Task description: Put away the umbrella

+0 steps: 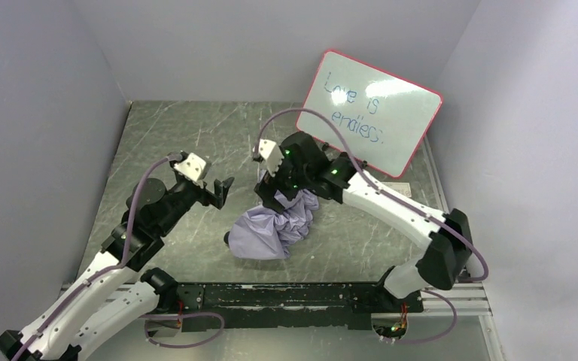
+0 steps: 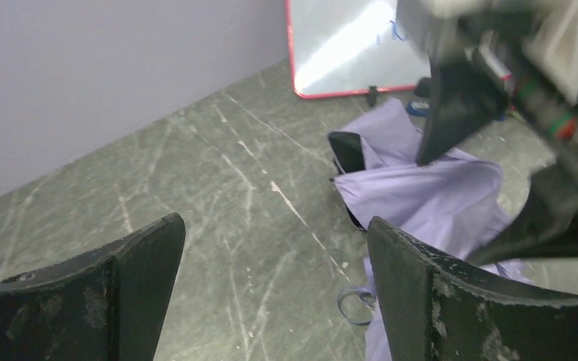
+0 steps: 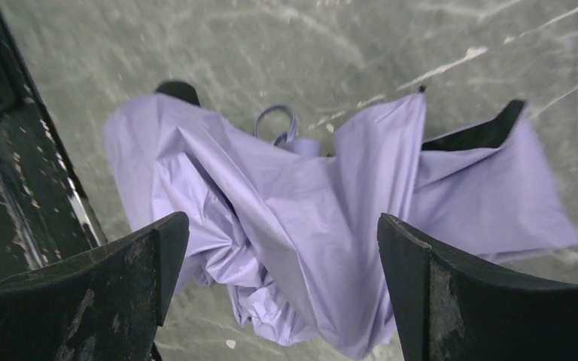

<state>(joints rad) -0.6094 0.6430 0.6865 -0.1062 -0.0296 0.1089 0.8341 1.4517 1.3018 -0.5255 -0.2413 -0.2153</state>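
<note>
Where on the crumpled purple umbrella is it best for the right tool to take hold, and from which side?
Probably the raised middle fold of the umbrella, from straight above: the cloth lies loose and bunched on the table, no handle or shaft shows clearly, and the open right tool hangs over that fold.

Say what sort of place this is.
Probably a lab robot cell: plain walls box in a table, a left arm and right arm bolted at its near edge, a whiteboard at the back.

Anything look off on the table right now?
The umbrella lies in a crumpled, loose heap on the table, with its lavender fabric bunched and black lining showing at the edges, not wrapped. The whiteboard at the back right stands askew.
</note>
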